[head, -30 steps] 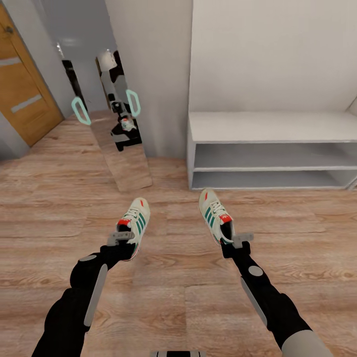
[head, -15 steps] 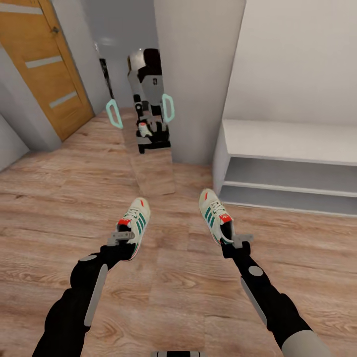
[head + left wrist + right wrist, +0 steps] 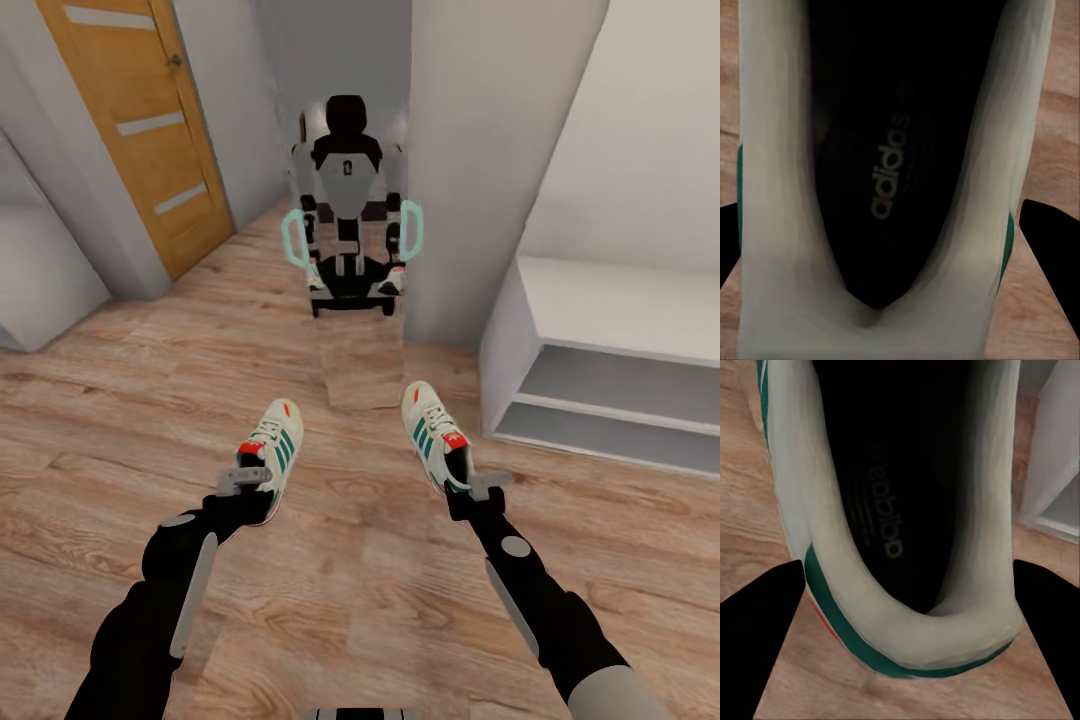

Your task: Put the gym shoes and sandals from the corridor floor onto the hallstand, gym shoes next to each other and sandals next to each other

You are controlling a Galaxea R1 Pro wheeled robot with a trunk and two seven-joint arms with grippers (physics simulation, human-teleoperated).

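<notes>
Left gripper [image 3: 252,482] clasps one cream lace-up sneaker with teal stripes [image 3: 274,448] by its heel; right gripper [image 3: 476,488] clasps the other [image 3: 433,432]. The white two-tier hallstand [image 3: 610,300] stands ahead-right of the right gripper; heel-only grips could let either shoe slip while turning

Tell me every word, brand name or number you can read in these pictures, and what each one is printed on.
"adidas" – on the dark insole of the gym shoe held by the left gripper.
"adidas" – on the dark insole of the other gym shoe held by the right gripper; its last letters are faint.
A small mark on the robot reflected in the mirror is too small to read.
</notes>
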